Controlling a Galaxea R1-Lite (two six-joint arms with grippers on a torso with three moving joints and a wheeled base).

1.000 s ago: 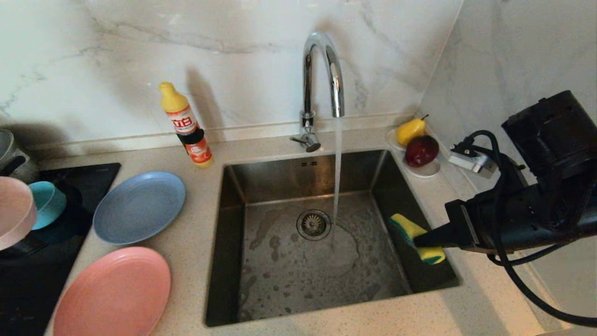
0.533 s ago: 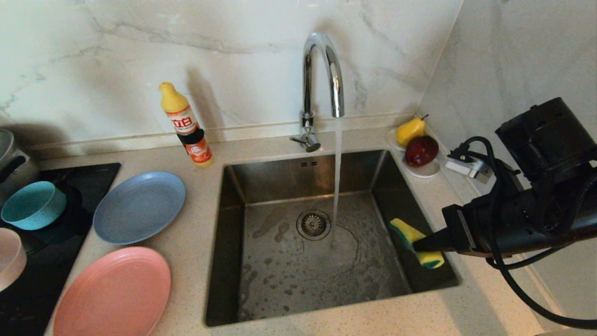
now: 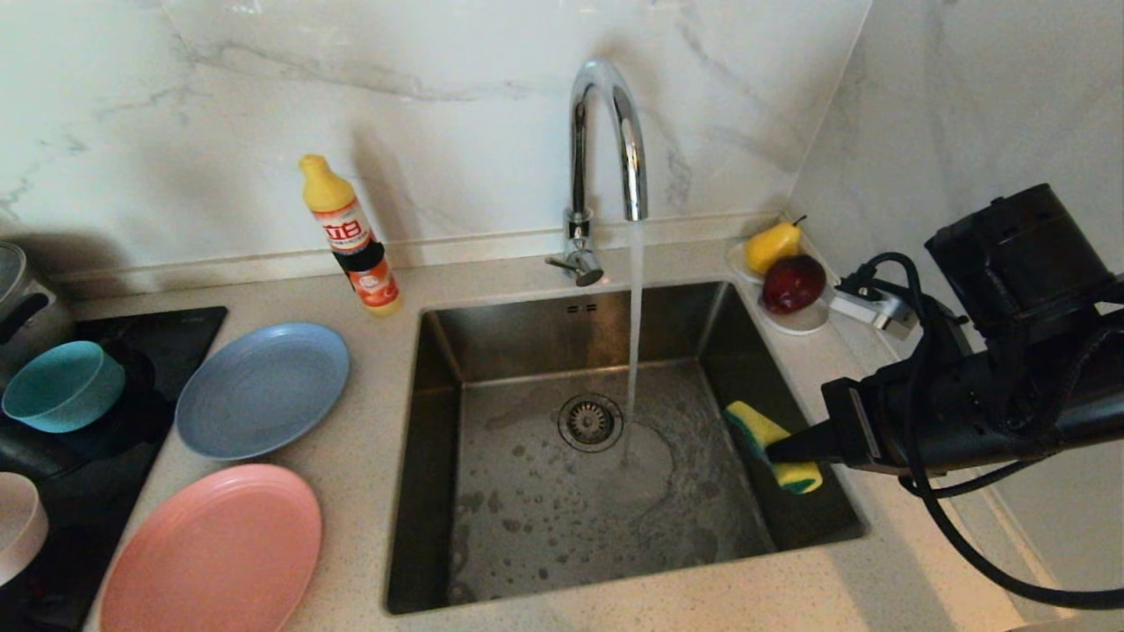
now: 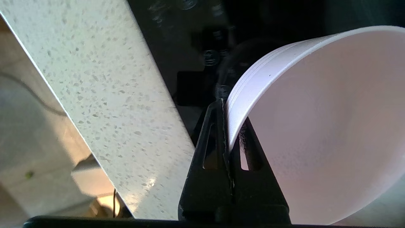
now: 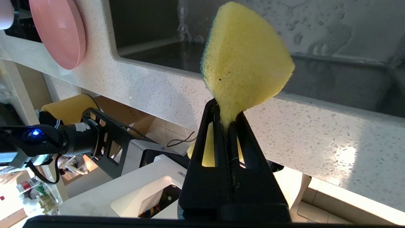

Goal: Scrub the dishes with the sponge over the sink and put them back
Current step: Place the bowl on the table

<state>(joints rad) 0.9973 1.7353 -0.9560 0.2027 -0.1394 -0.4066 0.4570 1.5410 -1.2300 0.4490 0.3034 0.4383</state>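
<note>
Over the sink's (image 3: 571, 491) right side my right tool (image 3: 777, 452) reaches steeply down from the right, pressed together on the sponge (image 3: 773, 443), which hangs above the basin. My left tool (image 4: 226, 126) pinches the pale pink bowl's (image 4: 316, 126) rim at the desk's (image 4: 104, 95) left edge. Teal bowl (image 3: 61, 386), grey-blue plate (image 3: 262, 388) and pink plate (image 3: 211, 553) lie left of the sink.
</note>
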